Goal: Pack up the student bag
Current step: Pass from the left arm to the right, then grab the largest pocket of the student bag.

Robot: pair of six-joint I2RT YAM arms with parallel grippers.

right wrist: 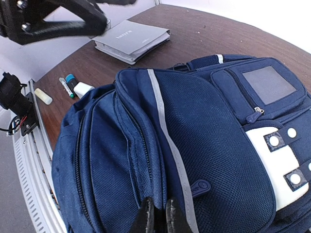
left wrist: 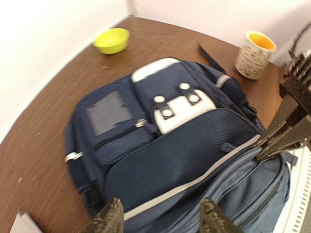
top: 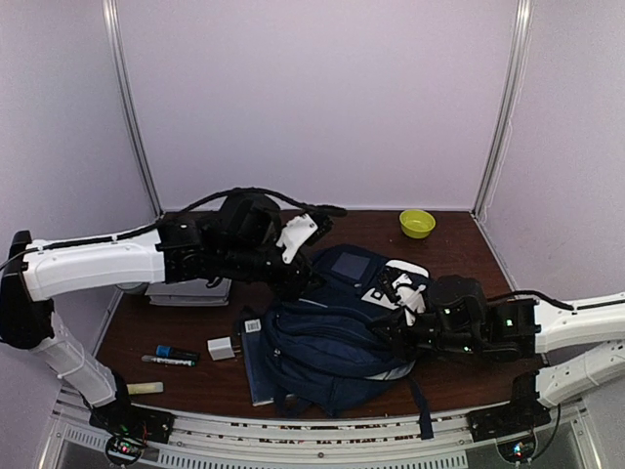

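Note:
The student bag [top: 327,342], navy with a white stripe and a white buckle patch, lies flat in the middle of the table. My left gripper [left wrist: 163,221] hovers open over the bag [left wrist: 184,155] near its stripe, nothing between its fingers [left wrist: 109,219]. In the top view the left gripper [top: 301,277] is at the bag's far left edge. My right gripper [right wrist: 160,218] is shut on a fold of bag fabric [right wrist: 209,145] beside a zipper seam. Seen from above, the right gripper [top: 402,318] rests on the bag's right side.
A grey book [top: 190,291] lies at the left, under my left arm. A marker [top: 171,359], a white block [top: 222,347] and a pale stick [top: 145,388] lie near the front left. A dark blue book [top: 256,363] is partly under the bag. A yellow-green bowl [top: 417,223] sits far back; a speckled cup [left wrist: 254,48] stands at the right, nearer the front.

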